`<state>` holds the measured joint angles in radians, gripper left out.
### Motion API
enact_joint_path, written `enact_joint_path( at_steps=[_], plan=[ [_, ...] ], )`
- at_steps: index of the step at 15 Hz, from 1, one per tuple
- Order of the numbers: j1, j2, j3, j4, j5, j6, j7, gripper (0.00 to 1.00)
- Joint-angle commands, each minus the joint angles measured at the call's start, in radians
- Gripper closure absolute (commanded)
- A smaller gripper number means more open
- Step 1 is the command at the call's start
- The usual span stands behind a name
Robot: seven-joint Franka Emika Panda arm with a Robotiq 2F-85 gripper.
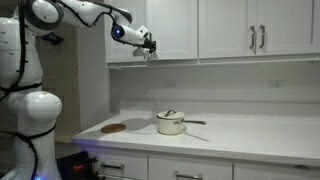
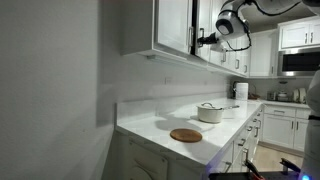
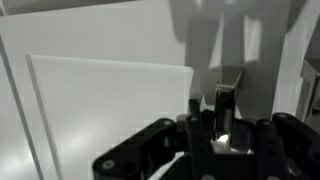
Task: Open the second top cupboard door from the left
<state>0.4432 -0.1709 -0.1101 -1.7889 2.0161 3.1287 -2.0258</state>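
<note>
the gripper [image 1: 148, 44] is up at the top cupboards, at the lower edge of the door [image 1: 172, 25], with the arm [image 1: 88, 13] reaching across from the robot's body at the side of the frame. in the wrist view the gripper [image 3: 222, 128] fills the bottom of the picture, dark and blurred. a short metal handle [image 3: 226, 98] stands upright just above it, against the white panel of the door [image 3: 110, 110]. the handle looks to sit between the fingers, and they are pinching it.

in an exterior view the gripper [image 2: 207, 40] is seen side-on, right at the front of the door [image 2: 172, 25]. a dark strip runs down the door's near edge, and i cannot tell whether the door is shut or ajar.

below, well apart from the gripper, a white pot [image 1: 171, 123] with its lid on sits on the worktop [image 1: 250, 135]. a round wooden board [image 1: 113, 128] lies near it, toward the robot. both exterior views show the pot [image 2: 210, 112] and the board [image 2: 186, 135].
</note>
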Motion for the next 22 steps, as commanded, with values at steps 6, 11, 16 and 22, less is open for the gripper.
enact_joint_path(
  at_steps=[6,11,16,22],
  plan=[
    [-0.049,-0.067,-0.104,-0.136,-0.148,-0.048,0.120,0.99],
    [-0.056,-0.100,-0.145,-0.180,-0.253,-0.137,0.193,0.99],
    [-0.063,-0.123,-0.195,-0.207,-0.363,-0.239,0.266,0.99],
    [-0.067,-0.144,-0.274,-0.223,-0.466,-0.385,0.319,0.99]
  ],
)
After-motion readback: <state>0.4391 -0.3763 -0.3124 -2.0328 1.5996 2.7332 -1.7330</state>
